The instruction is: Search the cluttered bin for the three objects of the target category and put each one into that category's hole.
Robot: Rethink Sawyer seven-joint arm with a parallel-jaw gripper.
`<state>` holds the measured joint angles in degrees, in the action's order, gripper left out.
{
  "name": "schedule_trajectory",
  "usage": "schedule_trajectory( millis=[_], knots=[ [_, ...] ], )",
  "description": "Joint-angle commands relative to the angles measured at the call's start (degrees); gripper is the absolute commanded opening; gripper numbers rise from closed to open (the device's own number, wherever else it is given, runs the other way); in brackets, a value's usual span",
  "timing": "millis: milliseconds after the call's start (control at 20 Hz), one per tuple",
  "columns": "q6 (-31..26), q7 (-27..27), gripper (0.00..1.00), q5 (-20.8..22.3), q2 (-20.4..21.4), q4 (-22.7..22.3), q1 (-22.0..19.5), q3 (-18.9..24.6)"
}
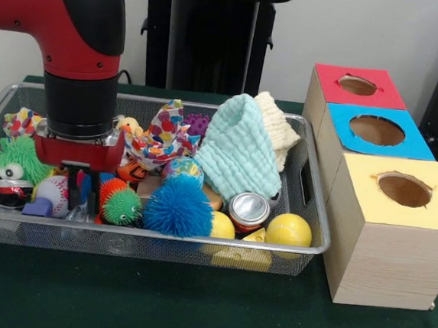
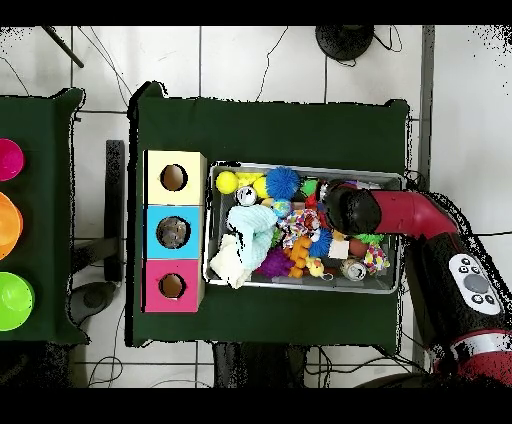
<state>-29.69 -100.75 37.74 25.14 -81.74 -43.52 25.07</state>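
Green cloth over the tabletop (image 1: 153,304) fills the bottom of the front view. Just above it, the bin (image 1: 120,236) of silver mesh is seen, packed with toys: a blue spiky ball (image 1: 178,206), two yellow balls, a metal can (image 1: 249,209), a pale green cloth (image 1: 243,147). At right, three wooden boxes are lined up; the hole (image 1: 377,130) with the blue surround sits in the middle one, between red and yellow.

The arm is lowered into the left part of the bin. The hand (image 1: 82,190) is sunk among the toys, partly open. Something clear and crinkled shows just beneath it, too indistinct to name; the three objects cannot otherwise be made out.

A white wall and a black stand are noted behind. In the overhead view, tiled floor, cables, and coloured bowls at the left edge are seen.
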Motion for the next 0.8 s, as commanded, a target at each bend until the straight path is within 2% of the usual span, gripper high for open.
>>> schedule_trajectory(
  millis=[50, 200, 500, 800],
  knots=[
    [-2.61, 4.40, 0.00, -0.88, -3.35, -1.15, 1.05, 2.80],
    [-3.86, 4.57, 0.00, -2.03, -1.02, -3.06, 0.56, 3.31],
    [-9.26, 4.81, 0.00, -6.72, 10.51, -10.29, -0.63, 3.91],
    [-14.55, 6.83, 0.00, -10.54, 16.16, -11.25, -0.68, 3.78]
  ],
)
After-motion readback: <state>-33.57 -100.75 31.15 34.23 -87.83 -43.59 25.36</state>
